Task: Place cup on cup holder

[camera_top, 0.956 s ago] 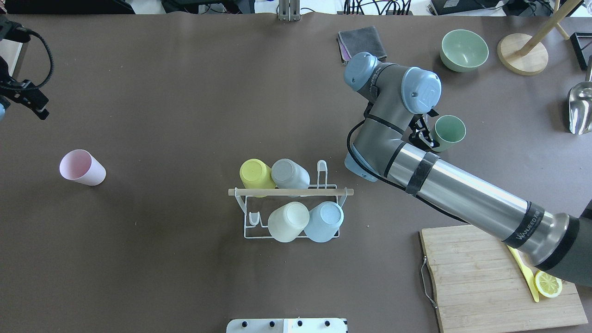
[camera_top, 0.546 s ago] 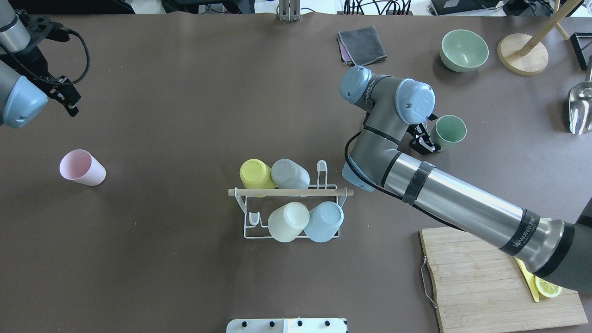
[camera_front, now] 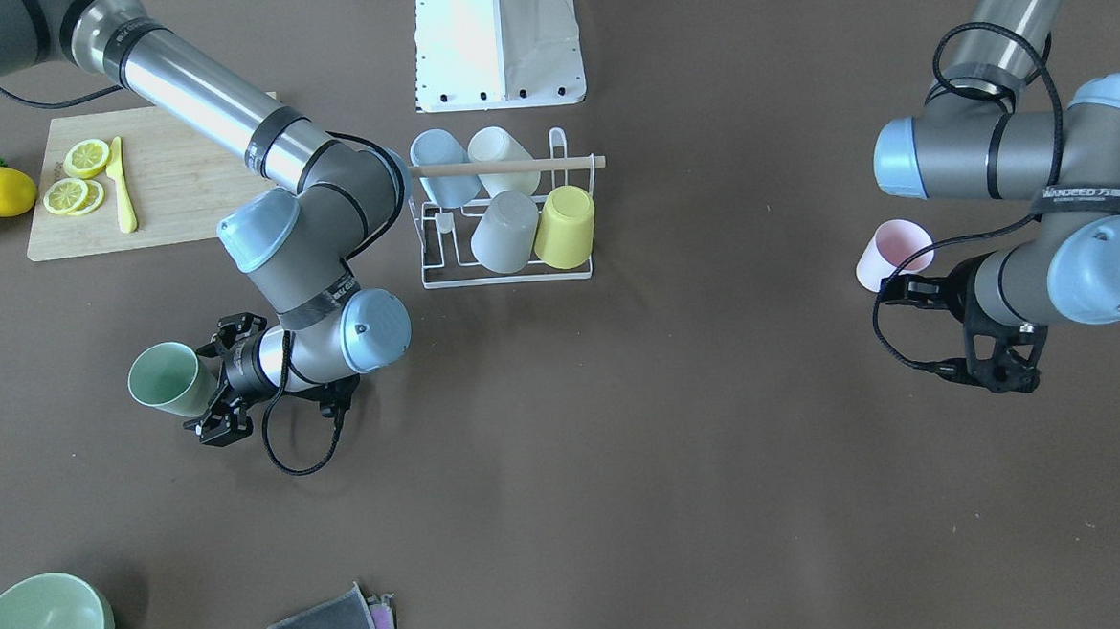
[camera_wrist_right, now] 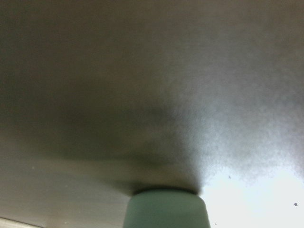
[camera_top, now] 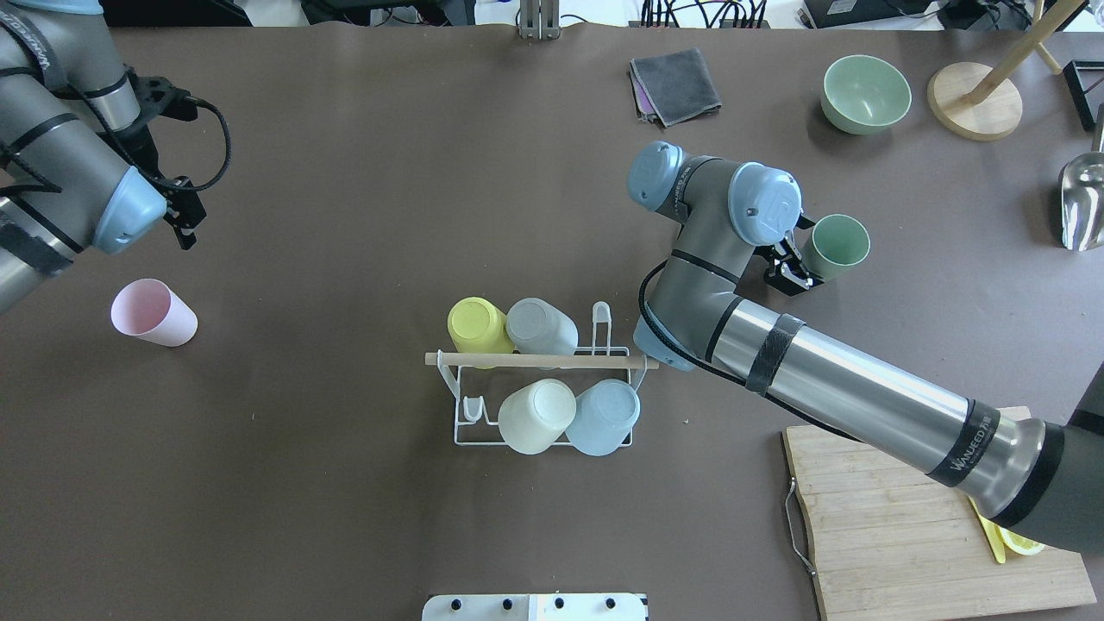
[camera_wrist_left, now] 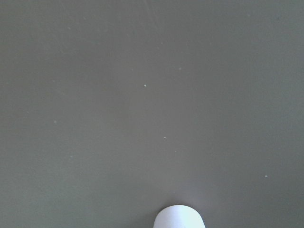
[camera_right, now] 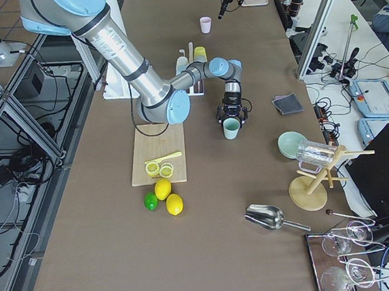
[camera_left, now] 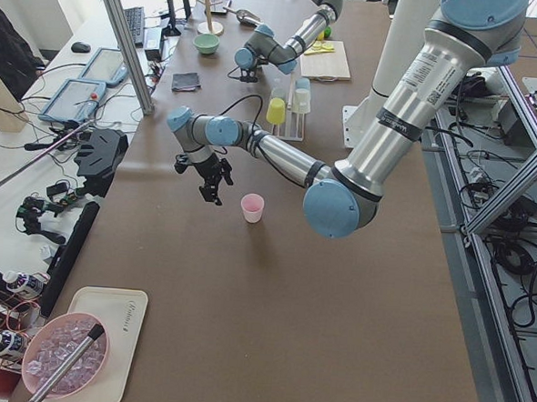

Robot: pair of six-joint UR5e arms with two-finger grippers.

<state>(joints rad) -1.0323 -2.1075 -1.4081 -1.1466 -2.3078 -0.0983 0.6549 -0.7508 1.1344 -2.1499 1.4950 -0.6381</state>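
Note:
The cup holder [camera_top: 542, 359], a white wire rack with a wooden rod, stands mid-table and carries several upside-down cups; it also shows in the front view [camera_front: 504, 167]. A green cup [camera_top: 835, 244] stands upright at the right. My right gripper [camera_top: 800, 252] reaches in sideways with its jaws on either side of the cup's lower part and looks open [camera_front: 205, 391]. A pink cup [camera_top: 153, 312] stands at the left. My left gripper [camera_top: 185, 231] hangs above the table just beyond it, open and empty [camera_front: 1003, 382].
A wooden cutting board [camera_top: 906, 517] with lemon slices and a yellow knife lies at the front right. A green bowl [camera_top: 865, 93], a grey cloth [camera_top: 677, 84], a wooden stand [camera_top: 975, 99] and a metal scoop [camera_top: 1082, 203] sit along the far right.
My left arm has swung in from the left edge toward the pink cup. My right wrist has shifted only slightly while its gripper stays at the green cup. Neither cup has moved.

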